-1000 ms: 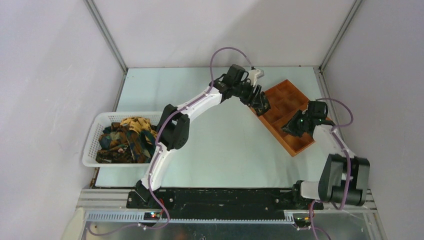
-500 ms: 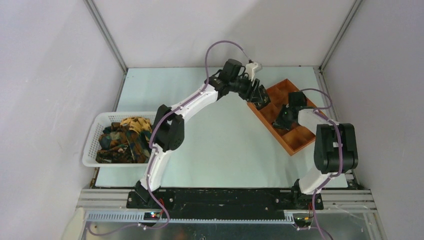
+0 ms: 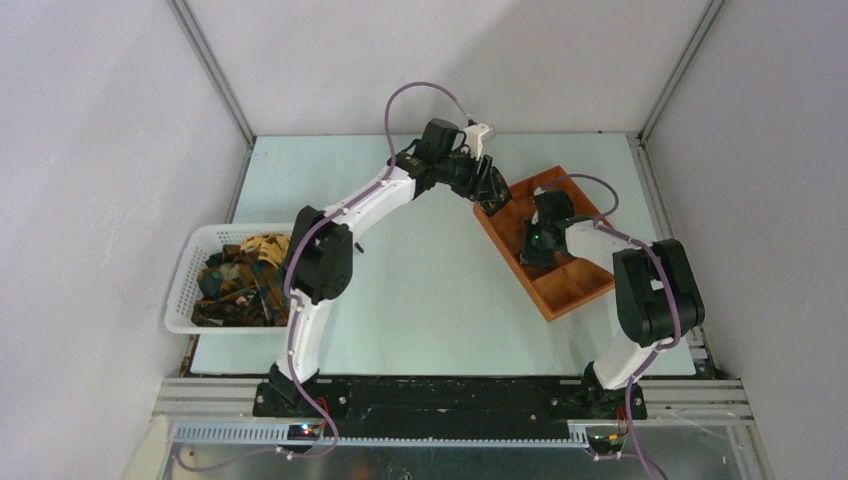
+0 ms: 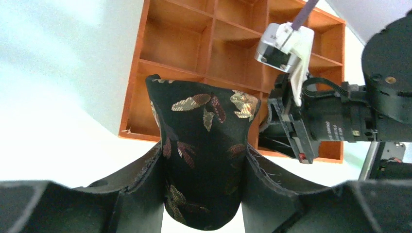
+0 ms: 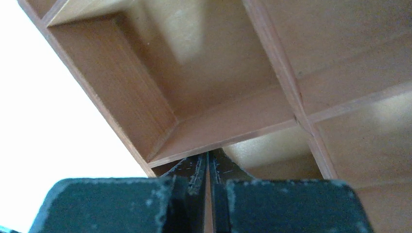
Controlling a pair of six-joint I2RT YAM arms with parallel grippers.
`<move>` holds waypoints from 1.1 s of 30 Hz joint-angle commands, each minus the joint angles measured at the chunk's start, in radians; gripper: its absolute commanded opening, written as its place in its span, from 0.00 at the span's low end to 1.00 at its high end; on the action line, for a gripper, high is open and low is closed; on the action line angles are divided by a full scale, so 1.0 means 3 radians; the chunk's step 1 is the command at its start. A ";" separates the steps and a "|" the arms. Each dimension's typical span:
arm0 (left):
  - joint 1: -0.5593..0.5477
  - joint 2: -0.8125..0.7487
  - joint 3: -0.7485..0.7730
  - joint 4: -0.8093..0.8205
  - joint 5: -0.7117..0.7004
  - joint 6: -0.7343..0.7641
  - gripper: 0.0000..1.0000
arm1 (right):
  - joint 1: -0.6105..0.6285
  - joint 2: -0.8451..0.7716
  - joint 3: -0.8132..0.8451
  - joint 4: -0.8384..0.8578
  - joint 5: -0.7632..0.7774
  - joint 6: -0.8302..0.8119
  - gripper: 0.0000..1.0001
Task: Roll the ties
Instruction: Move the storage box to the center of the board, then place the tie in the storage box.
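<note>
While left gripper [image 4: 201, 150] clamps tie [image 4: 204, 111], right gripper [image 5: 208, 162] closed over tray [image 5: 228, 124]

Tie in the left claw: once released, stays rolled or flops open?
Probably soft: the tie bulges between the fingers of the left claw. Its sheen suggests slippery fabric, so the roll could loosen. A tray compartment's walls should help hold it.

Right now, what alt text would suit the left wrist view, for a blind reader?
The left hand grips a dark tie with gold leaf print, at the edge of an orange tray whose visible compartments are empty. The right arm is at the tray's right side.
</note>
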 commanded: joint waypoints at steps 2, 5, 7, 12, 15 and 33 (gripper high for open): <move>0.0037 -0.0411 -0.0236 0.0056 -0.0154 0.0145 0.53 | 0.0315 -0.0064 -0.0101 -0.0086 -0.0243 -0.0256 0.04; 0.0056 -0.0473 -0.0337 0.0045 -0.0219 0.0174 0.53 | 0.0538 -0.0112 -0.0150 -0.0123 -0.0278 -0.0340 0.03; 0.0067 -0.0525 -0.0415 0.0045 -0.0243 0.0182 0.53 | 0.0661 -0.0144 -0.0180 -0.0161 -0.0284 -0.0372 0.02; 0.0084 -0.0610 -0.0590 0.0008 -0.0318 0.0224 0.52 | 0.0816 -0.0298 -0.0363 -0.0146 -0.0372 -0.0328 0.02; 0.0088 -0.0669 -0.0663 -0.0065 -0.0353 0.0260 0.52 | 0.0814 -0.0477 -0.0463 -0.0080 -0.0379 -0.0223 0.04; 0.0088 -0.0969 -0.1217 -0.0025 0.0063 0.0183 0.47 | 0.0364 -0.1811 -0.0487 0.0095 -0.0252 0.0164 0.34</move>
